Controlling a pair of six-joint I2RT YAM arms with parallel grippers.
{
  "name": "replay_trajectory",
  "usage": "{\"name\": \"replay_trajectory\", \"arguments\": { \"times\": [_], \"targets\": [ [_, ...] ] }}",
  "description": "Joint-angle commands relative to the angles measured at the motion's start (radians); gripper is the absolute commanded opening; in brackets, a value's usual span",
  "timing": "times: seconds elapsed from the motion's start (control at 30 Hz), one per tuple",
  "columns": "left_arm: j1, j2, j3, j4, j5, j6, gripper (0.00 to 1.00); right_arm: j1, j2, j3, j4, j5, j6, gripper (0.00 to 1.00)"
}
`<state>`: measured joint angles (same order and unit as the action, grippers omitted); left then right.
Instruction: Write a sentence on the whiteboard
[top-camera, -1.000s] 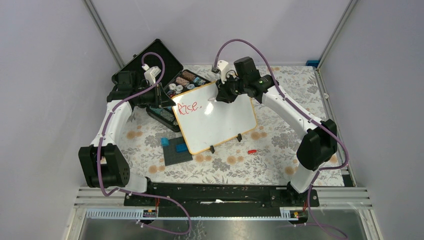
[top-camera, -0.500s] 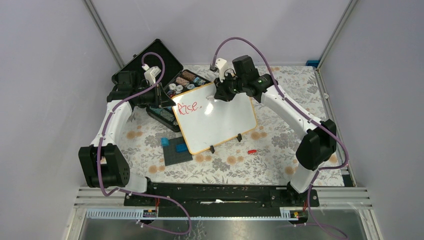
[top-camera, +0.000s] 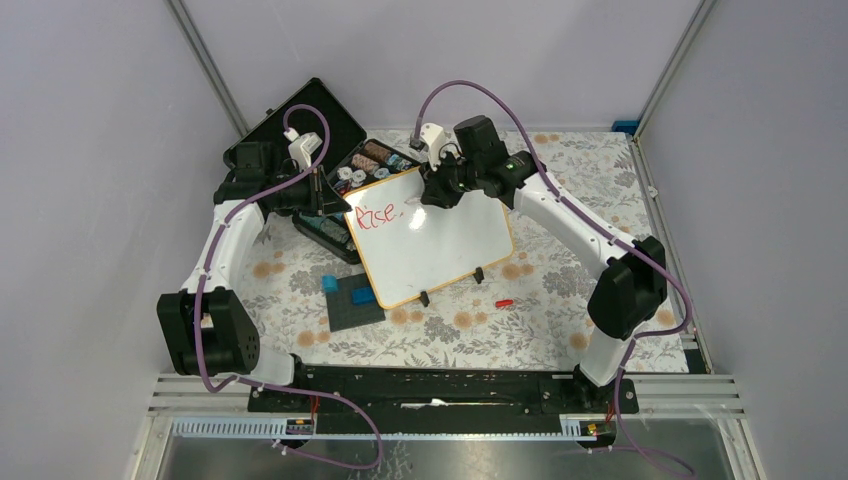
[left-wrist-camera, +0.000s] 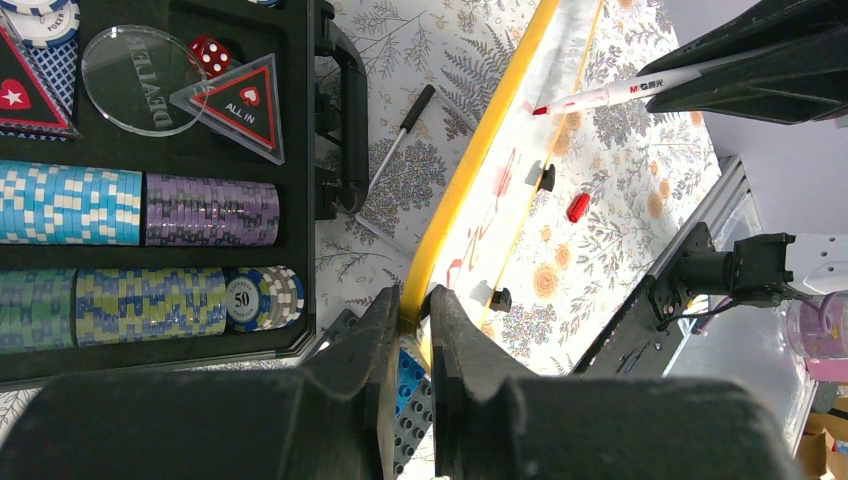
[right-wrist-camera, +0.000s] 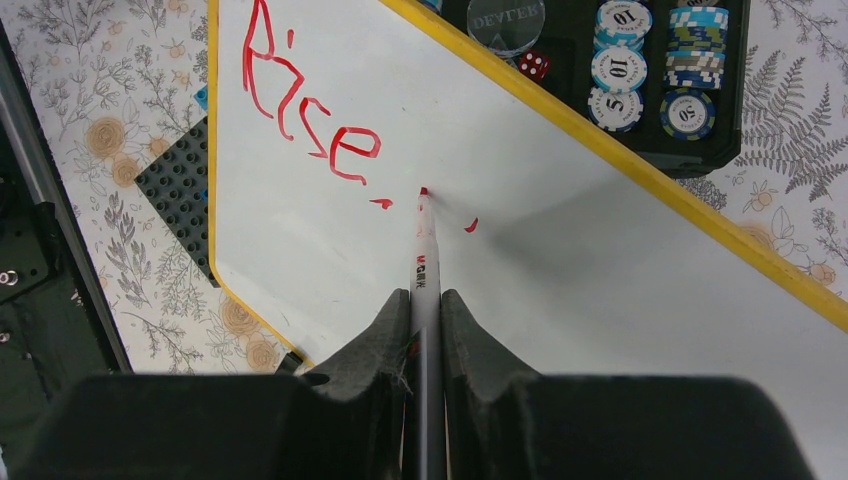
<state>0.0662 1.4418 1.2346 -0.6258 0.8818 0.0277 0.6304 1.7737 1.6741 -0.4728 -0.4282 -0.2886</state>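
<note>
We saw the right gripper clamped on a red marker, its tip at the whiteboard just past the sentence, which read only "Rise". The left gripper pinched the board's yellow frame beside the poker chip case.

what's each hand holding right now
Left hand: closed on the whiteboard edge.
Right hand: closed on the marker.

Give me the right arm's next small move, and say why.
Probably set the marker tip down and start the next word: the right gripper holds it just past "Rise" on the whiteboard, where only small red specks show, and the left gripper clamps the board's edge.
</note>
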Motion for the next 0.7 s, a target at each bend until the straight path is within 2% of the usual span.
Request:
{"name": "replay_trajectory", "arguments": {
  "times": [0.0,0.23,0.67],
  "targets": [
    [-0.017,-0.024,0.008,0.026,-0.024,0.024,0.0,0.009,-0.012,0.004,0.024,0.014,-0.009,0.0],
    [-0.017,-0.029,0.005,0.026,-0.026,0.026,0.0,-0.034,-0.054,0.022,0.024,-0.035,0.024,0.0],
    [-0.019,-0.027,0.006,0.026,-0.025,0.023,0.0,-0.043,-0.068,-0.028,0.022,-0.001,-0.004,0.0]
  ]
}}
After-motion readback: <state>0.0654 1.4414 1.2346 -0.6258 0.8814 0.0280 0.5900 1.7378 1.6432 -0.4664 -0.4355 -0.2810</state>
